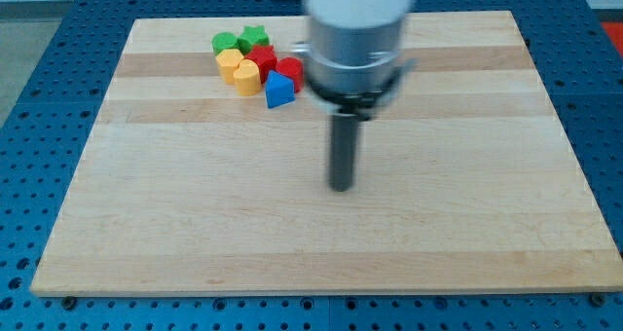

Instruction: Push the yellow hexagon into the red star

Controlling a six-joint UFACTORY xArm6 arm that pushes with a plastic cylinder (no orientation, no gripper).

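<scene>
Yellow hexagon (230, 62) touches red star (261, 59), up-left of my tip (341, 187). No gripper here. Task looks done.

- The single camera looks down at a slant on the wooden board (311, 234) from beyond its bottom edge, facing toward the board's far edge at the view's top.
- It stands far enough back that the whole board fits in, with blue perforated table (39, 127) showing round all four sides.
- The board's near edge looks wider than its far edge.
- The arm's blurred body (355, 34) hangs nearer the lens than the board.
</scene>
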